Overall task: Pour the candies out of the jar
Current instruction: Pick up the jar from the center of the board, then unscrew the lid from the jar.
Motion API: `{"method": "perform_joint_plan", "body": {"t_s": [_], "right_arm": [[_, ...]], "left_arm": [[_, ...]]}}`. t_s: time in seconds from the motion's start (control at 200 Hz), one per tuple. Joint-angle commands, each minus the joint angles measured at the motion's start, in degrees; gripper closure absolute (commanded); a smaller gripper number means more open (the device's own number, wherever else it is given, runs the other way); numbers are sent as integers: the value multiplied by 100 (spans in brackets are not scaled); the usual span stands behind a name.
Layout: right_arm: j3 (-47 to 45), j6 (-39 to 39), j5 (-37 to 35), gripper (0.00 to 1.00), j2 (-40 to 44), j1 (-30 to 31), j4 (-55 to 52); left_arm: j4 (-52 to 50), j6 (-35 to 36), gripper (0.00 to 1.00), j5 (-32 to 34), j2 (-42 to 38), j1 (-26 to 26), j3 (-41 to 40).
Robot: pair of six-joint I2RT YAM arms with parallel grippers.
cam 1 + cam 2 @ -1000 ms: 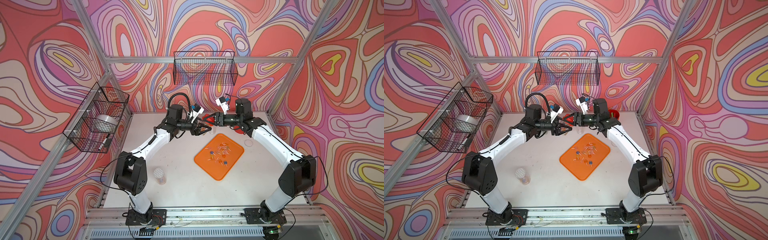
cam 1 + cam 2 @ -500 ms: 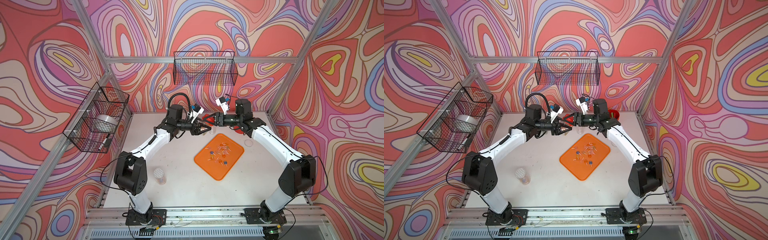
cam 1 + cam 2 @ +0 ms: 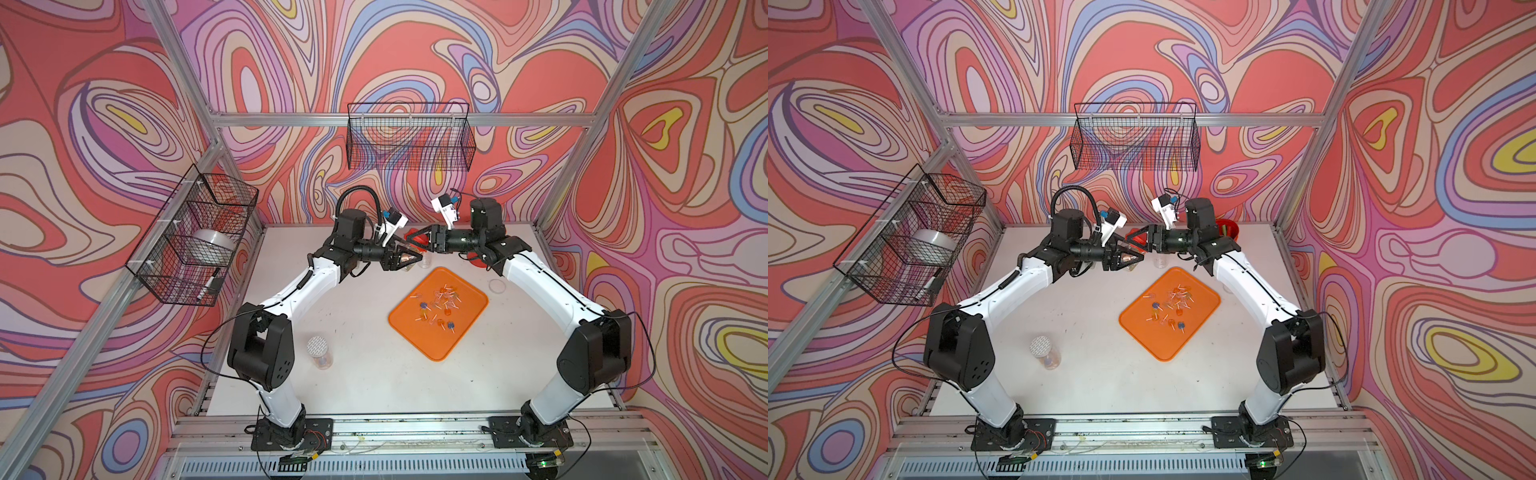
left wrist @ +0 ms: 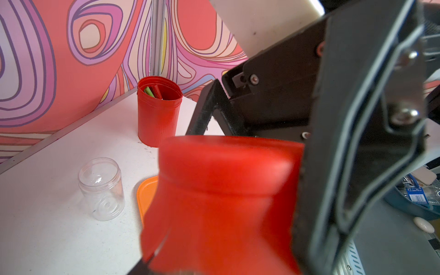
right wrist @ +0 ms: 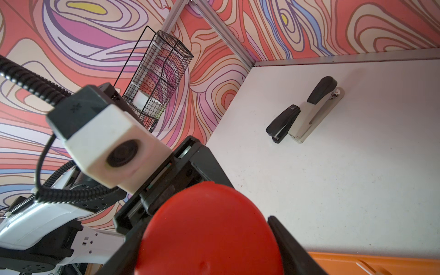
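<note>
Well left of the orange tray [image 3: 432,345], a lidded jar [image 3: 319,351] stands. Behind the tray's back corner the left gripper [image 3: 411,261] hovers; I cannot tell whether its jaws pinch anything. Just behind the tray the clear jar [image 4: 101,188] stands upright, open and empty. Also behind the tray, raised, the right gripper [image 3: 411,240] clamps a red container [image 5: 204,231]. The candies [image 3: 438,305] lie scattered on the tray.

No text, brand or number is showing clearly enough to be read in any view. In the right wrist view, a small pale mark is sitting on top of the black stapler [image 5: 283,123], too small to make out. In the left wrist view, a blue label [image 4: 416,194] with barcode-like stripes is showing, blurred and illegible.
</note>
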State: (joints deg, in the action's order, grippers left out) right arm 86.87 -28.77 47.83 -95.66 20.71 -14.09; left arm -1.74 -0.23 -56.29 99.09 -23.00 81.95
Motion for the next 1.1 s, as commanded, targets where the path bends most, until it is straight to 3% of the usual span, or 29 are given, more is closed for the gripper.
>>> {"method": "perform_joint_plan", "body": {"t_s": [0.0, 0.27, 0.491, 1.097], "right_arm": [[-74, -81, -230, 26, 281, 23, 161], [-91, -268, -778, 12, 463, 22, 139], [-301, -342, -1477, 13, 626, 111, 34], [-206, -209, -2421, 18, 357, 583, -216]], "left_arm": [[50, -70, 100, 271, -163, -2, -33], [251, -113, 100, 567, -337, -37, -281], [337, -101, 100, 861, -390, -109, -383], [280, -52, 100, 1058, -389, -202, -373]]}}
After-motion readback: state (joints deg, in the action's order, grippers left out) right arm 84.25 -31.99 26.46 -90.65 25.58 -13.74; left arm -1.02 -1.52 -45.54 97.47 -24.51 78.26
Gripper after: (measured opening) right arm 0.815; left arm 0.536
